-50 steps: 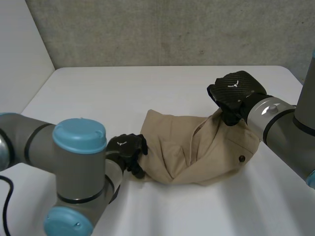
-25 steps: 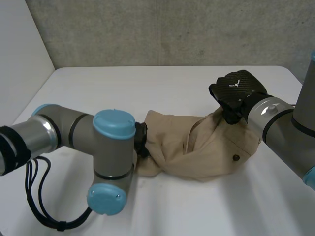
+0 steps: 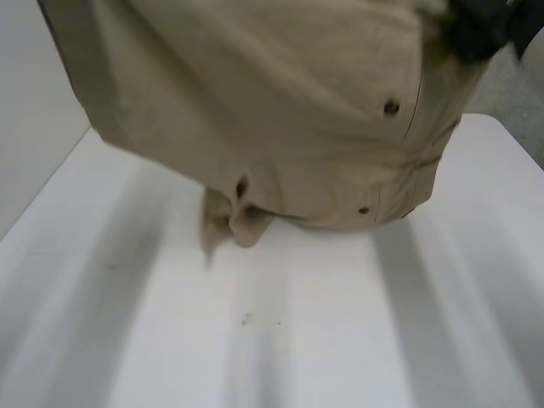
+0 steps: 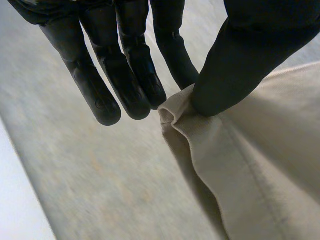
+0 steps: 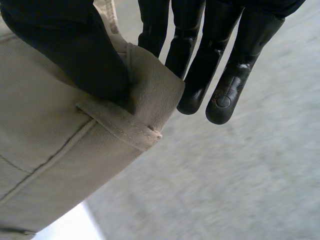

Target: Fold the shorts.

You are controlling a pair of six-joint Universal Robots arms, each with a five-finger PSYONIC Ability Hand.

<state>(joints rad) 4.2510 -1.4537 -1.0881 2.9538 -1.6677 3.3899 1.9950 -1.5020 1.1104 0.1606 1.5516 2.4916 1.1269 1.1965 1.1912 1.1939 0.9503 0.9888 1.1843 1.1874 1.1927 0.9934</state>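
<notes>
The beige shorts (image 3: 280,110) hang high above the white table (image 3: 340,323), spread wide in the head view, with small dark buttons on them. My left hand (image 4: 125,70) pinches one corner of the shorts (image 4: 260,165) between its thumb and straight fingers. My right hand (image 5: 200,55) pinches the waistband corner of the shorts (image 5: 75,150), by a belt loop (image 5: 120,125), between thumb and fingers. In the head view my right hand (image 3: 480,30) is a dark shape at the cloth's upper right corner.
A grey concrete wall (image 5: 240,190) stands behind the table. Below the hanging cloth lies bare white tabletop, with a small dark speck (image 3: 246,320) on it.
The shorts lay crumpled on the table with a hand at each end. Both hands have since lifted them high, and the cloth now hangs spread between them.
</notes>
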